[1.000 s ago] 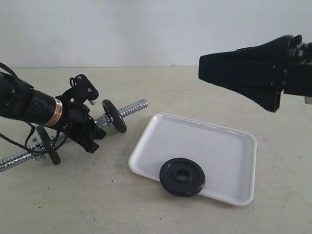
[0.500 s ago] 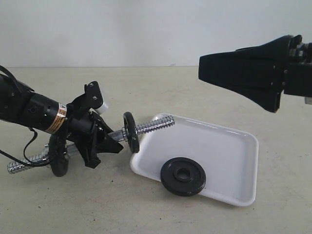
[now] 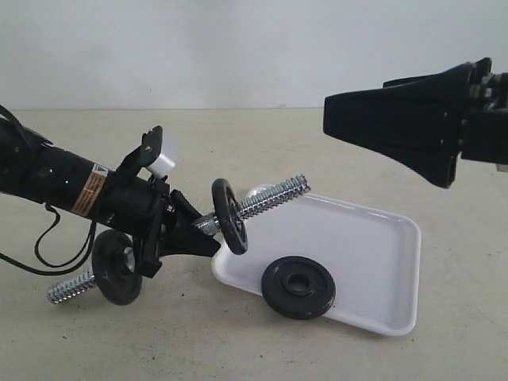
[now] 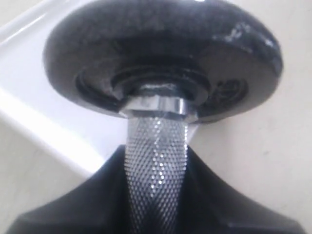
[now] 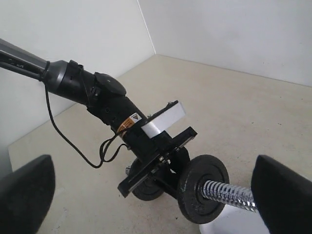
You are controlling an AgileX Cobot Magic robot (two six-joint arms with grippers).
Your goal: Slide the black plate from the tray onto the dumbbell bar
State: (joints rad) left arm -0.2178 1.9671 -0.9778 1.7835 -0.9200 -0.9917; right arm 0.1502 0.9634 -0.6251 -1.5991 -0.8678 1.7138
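- Exterior: the left gripper clamped the dumbbell bar mid-shaft. The bar was tilted, its threaded end over the tray. The black plate lay flat at the tray's near rim. The right gripper hung above.
- Left wrist: the jaws were closed round the knurled bar, with a mounted disc just beyond.
- Right wrist: the fingers were spread wide, grasping nothing.

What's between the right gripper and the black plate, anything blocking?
Nothing visible. The open right gripper hangs high in the air; the black plate lies uncovered at the tray's near edge. The bar in the left gripper pokes over the tray's corner, off to one side.
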